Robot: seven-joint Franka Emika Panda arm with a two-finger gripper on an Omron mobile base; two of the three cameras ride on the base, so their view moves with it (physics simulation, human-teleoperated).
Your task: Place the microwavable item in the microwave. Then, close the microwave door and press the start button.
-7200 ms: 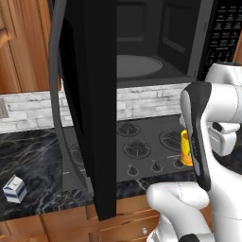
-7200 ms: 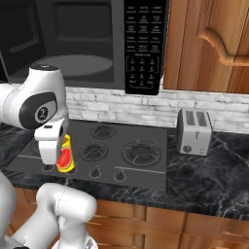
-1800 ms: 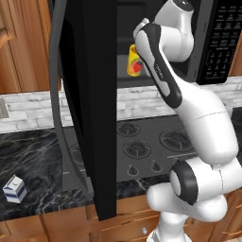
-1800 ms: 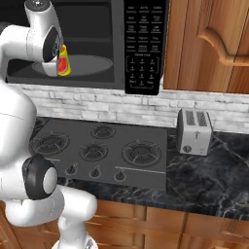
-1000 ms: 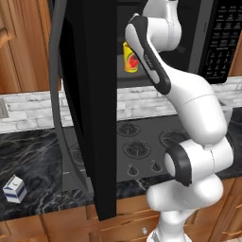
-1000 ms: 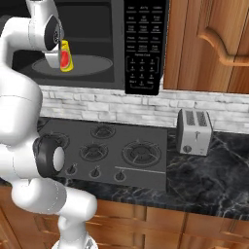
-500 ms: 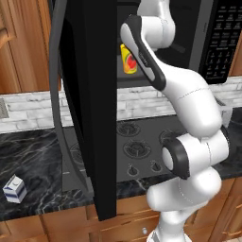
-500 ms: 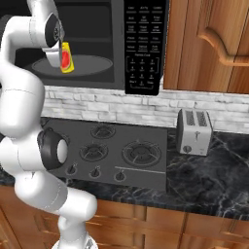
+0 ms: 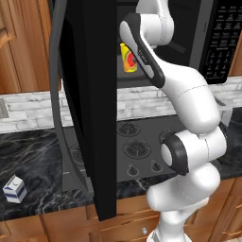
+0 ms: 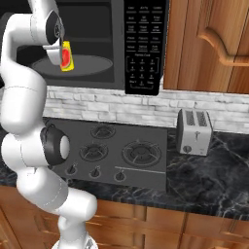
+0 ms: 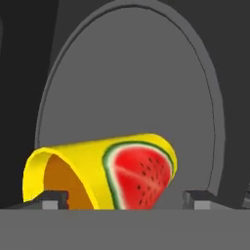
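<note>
Yellow cup [image 11: 105,173] with watermelon picture sits inside microwave [image 10: 97,44], over round grey turntable [image 11: 146,88]. Gripper [image 11: 124,200] closed on cup; fingertips [image 11: 53,199] stand wide, one each side of cup, holding it. Microwave door [image 9: 90,94] swung open, left of cup.

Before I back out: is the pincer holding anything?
Yes: the pincer holds, between its tips, the small yellow watermelon-print cup.
</note>
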